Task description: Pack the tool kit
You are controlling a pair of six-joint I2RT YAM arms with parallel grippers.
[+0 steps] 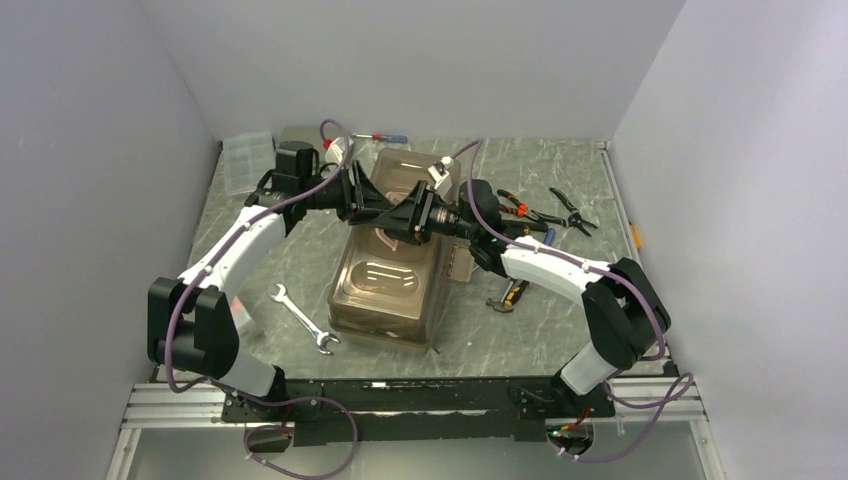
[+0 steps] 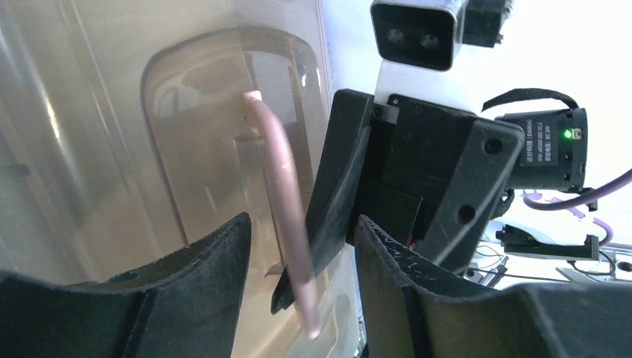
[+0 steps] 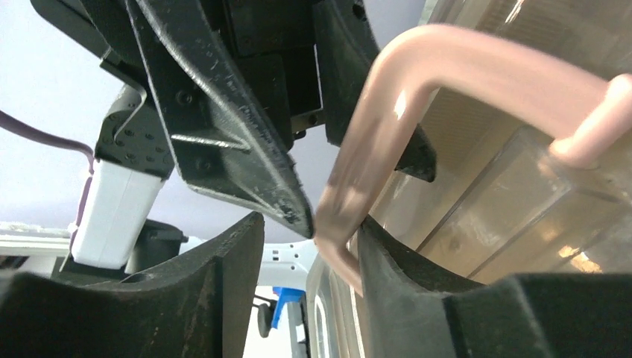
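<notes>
As left end effector (image 2: 302,220) (also right end effector (image 3: 311,220)) gapes astride handle (image 3: 484,74), toolbox (image 1: 385,280) centred.

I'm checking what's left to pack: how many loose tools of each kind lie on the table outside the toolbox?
Pliers: 2
Wrench: 1
Screwdriver: 1
Hammer, partly hidden: 1
Total: 5 that I can make out

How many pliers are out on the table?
2: an orange-handled pair right of the toolbox, a dark pair further right. The right arm may hide others.
</notes>
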